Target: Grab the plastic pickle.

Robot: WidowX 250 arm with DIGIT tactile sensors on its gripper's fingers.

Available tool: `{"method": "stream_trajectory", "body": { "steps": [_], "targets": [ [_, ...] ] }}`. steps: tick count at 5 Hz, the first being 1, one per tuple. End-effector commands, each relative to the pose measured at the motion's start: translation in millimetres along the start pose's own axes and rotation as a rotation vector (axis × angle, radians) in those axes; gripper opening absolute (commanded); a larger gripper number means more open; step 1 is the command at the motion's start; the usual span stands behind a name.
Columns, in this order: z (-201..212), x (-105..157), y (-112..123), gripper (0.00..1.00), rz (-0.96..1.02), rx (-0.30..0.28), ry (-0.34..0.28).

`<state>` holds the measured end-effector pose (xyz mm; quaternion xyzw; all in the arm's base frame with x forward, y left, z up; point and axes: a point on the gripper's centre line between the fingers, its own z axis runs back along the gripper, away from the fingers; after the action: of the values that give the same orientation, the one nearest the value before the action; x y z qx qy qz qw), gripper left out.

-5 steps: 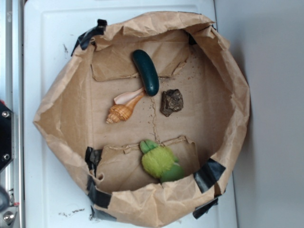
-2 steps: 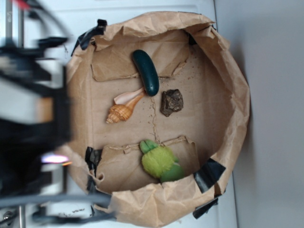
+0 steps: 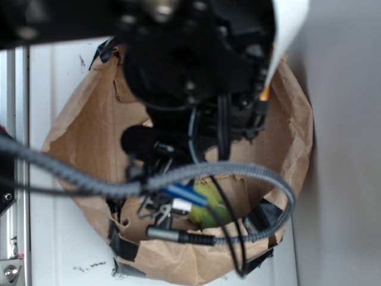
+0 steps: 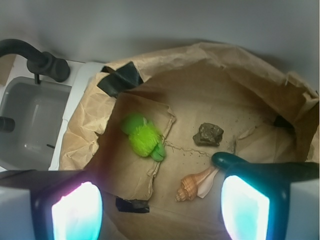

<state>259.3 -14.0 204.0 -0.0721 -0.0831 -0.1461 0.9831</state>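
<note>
White countertop [image 3: 53,77] is showing at the left of the exterior view, and the wrist view is showing a grey sink [image 4: 30,120] with a dark faucet [image 4: 35,57] at its far left. Beside that, a crumpled brown paper bag [image 4: 90,125], taped with black strips, is sitting open like a shallow bowl. Moving rightward across its floor, a fuzzy light-green plush toy [image 4: 142,140] is lying on a folded flap, a tan seashell [image 4: 197,185] is resting further along, and a brown lumpy rock [image 4: 208,134] is sitting just beyond it. The plastic pickle [image 4: 227,160] is peeking out, dark and glossy, at the shell's right end, mostly hidden behind the right finger. The gripper [image 4: 160,205] is hanging above the bag with its fingers standing wide apart and nothing between them. In the exterior view the arm is blocking the bag's middle, so the pickle cannot be seen there. The risk is a crowded target: shell and pickle look to be touching, so a descent slightly to the left could be catching the shell instead, and the smooth curved skin could be squirting out of a pinch near its rounded end.
</note>
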Motion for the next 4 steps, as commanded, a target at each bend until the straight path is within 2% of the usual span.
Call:
{"method": "stream_trajectory", "body": {
  "steps": [1,2,3,4],
  "targets": [
    [15,6,-1,1.0,-0.002,0.023,-0.057],
    [-38,15,8,1.0,-0.166,0.018,0.052],
    [-86,11,31,1.0,-0.225,-0.004,0.116],
    [-115,-12,60,1.0,-0.264,0.02,0.161]
  ]
}}
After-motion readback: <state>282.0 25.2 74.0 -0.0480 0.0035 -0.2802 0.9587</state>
